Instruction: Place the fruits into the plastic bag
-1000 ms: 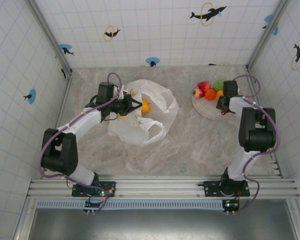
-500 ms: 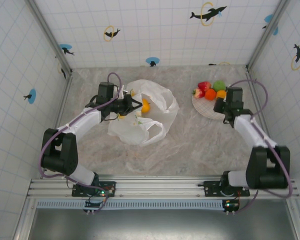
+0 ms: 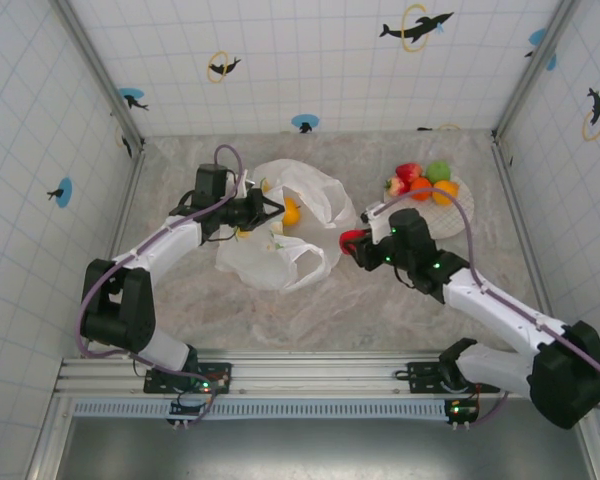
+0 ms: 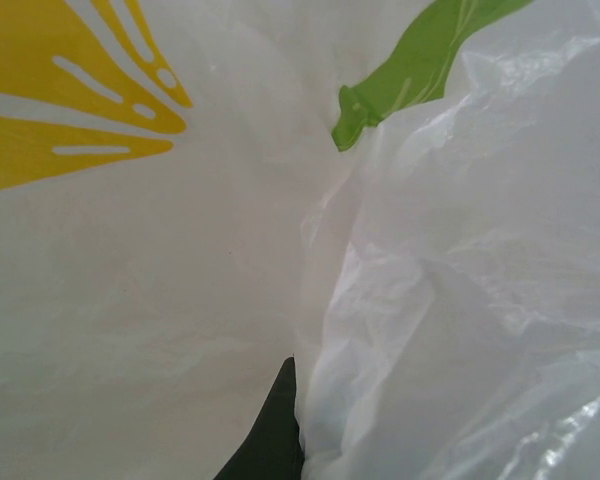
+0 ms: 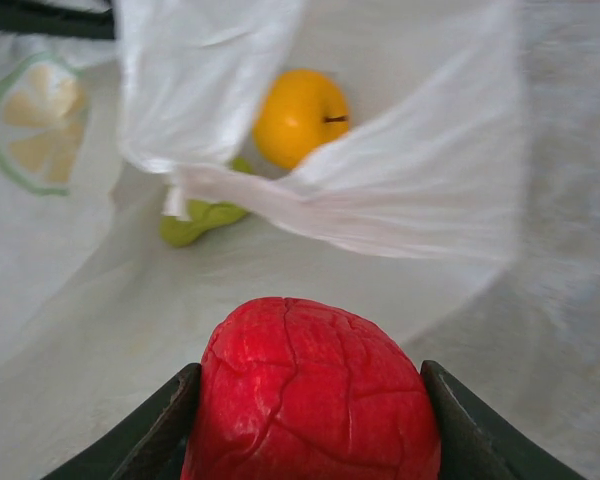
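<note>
Fruits [image 3: 421, 188]: eight glossy pieces counted.
- Two lie inside the plastic bag [image 3: 270, 262]: one orange fruit [image 5: 300, 117] with a short stem and one green pear [image 5: 200, 222], near each other on the bag's floor.
- One red fruit [image 5: 310, 390], its skin wrinkled, is clamped between the fingers of the right pincer [image 3: 356, 243]. It is just beside the bag's right edge, facing the open mouth.
- Five sit bunched on the round checked plate [image 3: 442, 212]: two red, one green, two orange.

Plastic bag: one, white, translucent and crinkled, printed with yellow citrus slices and green leaves. It lies left of centre on the worktop [image 3: 380, 300], with its mouth towards the right.

Left pincer [image 3: 276, 207]: one, closed on a fold of the bag at the mouth, with plastic pressed close around its dark finger [image 4: 275, 430].

Worktop: one, grey and marbled.

Walls [image 3: 310, 60]: white tiles on three sides, with dolphin stickers in blue and yellow rings.

Plate: one, at the far right of the worktop, well apart from the bag.
</note>
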`<action>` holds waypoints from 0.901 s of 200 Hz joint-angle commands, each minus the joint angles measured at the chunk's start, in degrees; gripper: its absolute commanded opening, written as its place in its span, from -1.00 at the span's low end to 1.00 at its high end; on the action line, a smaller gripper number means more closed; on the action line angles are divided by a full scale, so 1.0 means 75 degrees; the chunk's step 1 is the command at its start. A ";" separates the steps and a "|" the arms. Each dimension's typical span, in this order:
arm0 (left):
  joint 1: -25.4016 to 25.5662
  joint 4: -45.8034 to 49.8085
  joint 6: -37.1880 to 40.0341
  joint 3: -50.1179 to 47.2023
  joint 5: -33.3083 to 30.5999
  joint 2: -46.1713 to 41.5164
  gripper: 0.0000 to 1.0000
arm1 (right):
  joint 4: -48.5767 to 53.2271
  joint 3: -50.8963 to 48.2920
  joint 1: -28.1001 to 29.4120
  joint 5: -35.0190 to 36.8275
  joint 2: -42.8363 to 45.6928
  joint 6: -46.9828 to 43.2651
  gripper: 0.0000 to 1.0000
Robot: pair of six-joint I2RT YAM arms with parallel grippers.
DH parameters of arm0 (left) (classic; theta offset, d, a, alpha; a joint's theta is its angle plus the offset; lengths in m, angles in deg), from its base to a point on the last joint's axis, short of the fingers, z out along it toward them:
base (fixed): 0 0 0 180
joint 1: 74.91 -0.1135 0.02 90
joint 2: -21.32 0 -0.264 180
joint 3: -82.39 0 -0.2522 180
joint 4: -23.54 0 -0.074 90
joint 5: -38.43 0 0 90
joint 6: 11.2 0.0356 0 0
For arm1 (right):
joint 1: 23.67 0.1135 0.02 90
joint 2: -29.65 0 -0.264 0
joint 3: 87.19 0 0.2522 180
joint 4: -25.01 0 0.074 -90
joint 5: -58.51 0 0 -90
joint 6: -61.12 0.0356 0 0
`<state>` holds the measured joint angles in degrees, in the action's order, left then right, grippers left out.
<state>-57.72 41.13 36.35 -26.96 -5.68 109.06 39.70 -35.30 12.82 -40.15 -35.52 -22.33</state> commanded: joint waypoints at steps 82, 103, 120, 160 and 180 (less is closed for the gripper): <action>0.0071 0.0085 0.0012 -0.0190 0.0210 -0.0183 -1.00 | -0.3096 0.1180 0.0882 0.1079 -0.3044 0.1178 -0.03; 0.0139 0.0173 0.0068 -0.0190 0.0242 -0.0184 -1.00 | -0.3436 0.1248 0.0929 0.1771 -0.3422 0.1987 -0.03; 0.0166 0.0192 0.0082 0.0092 0.0273 -0.0181 -1.00 | -0.3485 0.1339 0.1002 0.2074 -0.3686 0.2539 -0.02; 0.0225 -0.0017 -0.0114 0.0255 0.0440 -0.0121 -1.00 | -0.2443 0.2114 0.1449 0.2594 -0.4376 0.2749 0.01; 0.0250 -0.0066 -0.0175 0.0290 0.0459 -0.0154 -1.00 | -0.2211 0.2221 0.1469 0.2469 -0.4493 0.2941 0.01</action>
<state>-56.38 41.48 36.24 -26.66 -4.00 109.04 20.66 -21.34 23.36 -23.56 -68.08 -3.58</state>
